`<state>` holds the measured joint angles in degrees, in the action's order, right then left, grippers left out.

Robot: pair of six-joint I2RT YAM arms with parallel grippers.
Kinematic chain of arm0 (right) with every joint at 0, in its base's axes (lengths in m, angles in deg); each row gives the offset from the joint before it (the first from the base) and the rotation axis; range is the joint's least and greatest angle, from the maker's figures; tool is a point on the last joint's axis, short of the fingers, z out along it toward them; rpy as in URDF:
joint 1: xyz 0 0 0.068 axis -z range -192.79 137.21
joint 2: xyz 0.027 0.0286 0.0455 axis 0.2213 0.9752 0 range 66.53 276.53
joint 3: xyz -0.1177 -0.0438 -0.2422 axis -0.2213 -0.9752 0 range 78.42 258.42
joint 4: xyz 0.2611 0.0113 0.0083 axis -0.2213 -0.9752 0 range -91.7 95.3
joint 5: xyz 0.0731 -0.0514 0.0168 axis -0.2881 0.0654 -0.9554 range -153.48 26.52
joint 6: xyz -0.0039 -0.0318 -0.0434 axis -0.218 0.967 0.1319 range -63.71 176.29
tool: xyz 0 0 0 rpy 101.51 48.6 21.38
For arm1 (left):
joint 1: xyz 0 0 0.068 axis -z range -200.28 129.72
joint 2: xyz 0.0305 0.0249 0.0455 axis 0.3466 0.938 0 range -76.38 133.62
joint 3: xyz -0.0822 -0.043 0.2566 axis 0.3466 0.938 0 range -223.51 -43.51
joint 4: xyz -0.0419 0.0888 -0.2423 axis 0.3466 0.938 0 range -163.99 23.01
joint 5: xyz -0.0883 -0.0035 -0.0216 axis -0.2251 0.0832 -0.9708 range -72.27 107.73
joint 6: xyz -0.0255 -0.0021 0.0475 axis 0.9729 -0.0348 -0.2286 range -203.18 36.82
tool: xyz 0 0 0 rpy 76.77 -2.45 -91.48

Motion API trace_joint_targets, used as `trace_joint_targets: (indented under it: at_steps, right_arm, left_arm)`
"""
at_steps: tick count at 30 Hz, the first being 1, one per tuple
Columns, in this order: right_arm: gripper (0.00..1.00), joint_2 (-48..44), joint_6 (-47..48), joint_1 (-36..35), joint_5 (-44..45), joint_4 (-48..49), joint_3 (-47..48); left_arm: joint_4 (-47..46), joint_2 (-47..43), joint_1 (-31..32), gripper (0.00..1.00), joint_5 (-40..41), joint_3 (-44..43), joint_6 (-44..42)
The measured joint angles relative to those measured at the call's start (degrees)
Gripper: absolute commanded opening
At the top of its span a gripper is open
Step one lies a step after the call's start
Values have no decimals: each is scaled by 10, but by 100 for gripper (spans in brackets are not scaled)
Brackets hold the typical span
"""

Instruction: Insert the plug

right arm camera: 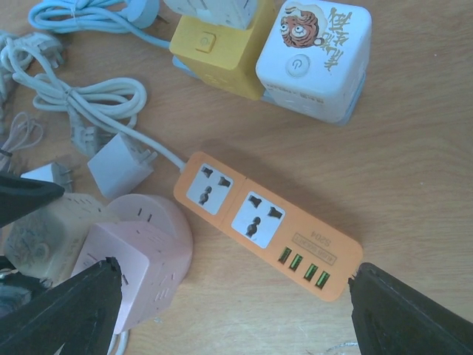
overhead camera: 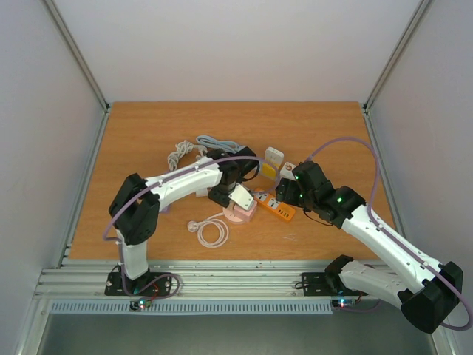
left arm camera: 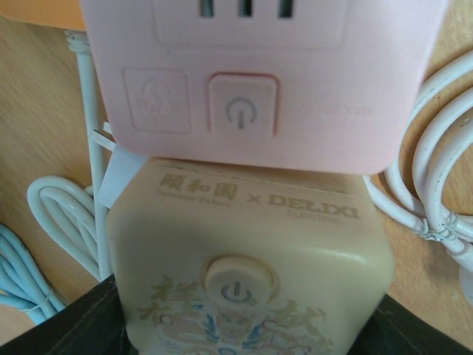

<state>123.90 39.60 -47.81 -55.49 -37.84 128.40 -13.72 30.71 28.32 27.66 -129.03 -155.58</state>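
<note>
At the near edge of the wooden counter (overhead camera: pixel 148 133), a loose coil of white cable (overhead camera: pixel 213 233) lies in front of the two arms. Just behind it, the left gripper (left arm camera: pixel 247 329) has its jaws clamped on the sides of a cream cube socket (left arm camera: pixel 244 251), power button facing the wrist camera. The cube's far edge touches a pink cube socket (left arm camera: pixel 259 81) that sits on a round pink base (right arm camera: pixel 164 214). Alongside, the right gripper (right arm camera: pixel 233 281) hangs over an orange power strip (right arm camera: pixel 266 225), its jaws spread wide and holding nothing, with the strip lying flat between them. The strip's two sockets and four USB ports face up, and its cable end sits just beside the pink base. The white plug (right arm camera: pixel 117 168) lies loose on the counter near that same end, prongs bare and in no socket. A smaller plug (right arm camera: pixel 46 174) rests beyond it, close to the cream cube. Farther back, a yellow cube socket (right arm camera: pixel 214 52) and a white cube socket (right arm camera: pixel 314 59) printed with a cartoon face stand touching each other. A tied bundle of white cable (right arm camera: pixel 81 96) and a light-blue cable (right arm camera: pixel 89 18) lie at the far side of the cluster.
</note>
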Motion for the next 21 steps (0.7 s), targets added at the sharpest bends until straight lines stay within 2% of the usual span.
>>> trace_joint_targets:
  at_steps: [7,12,15,17,18,20,21]
  right_arm:
    - [85,0,-1,0,-2,0,-1]
    - [85,0,-2,2,-1,0,-2]
    - [85,-2,-2,2,-2,1,-3]
    - [85,-4,-2,2,-2,1,-3]
    - [85,-5,-2,2,-2,1,-3]
    - [86,-7,-3,2,-2,1,-3]
    - [86,-8,-2,2,-2,1,-4]
  left_arm:
    - [31,67,2,32,13,-63,74]
    - [32,67,2,32,13,-61,99]
    - [23,60,2,37,12,-50,103]
    - [18,56,2,46,10,-46,105]
    - [16,54,2,57,8,-44,106]
    - [10,48,2,96,-1,-38,110]
    - [7,45,1,99,-6,-35,113]
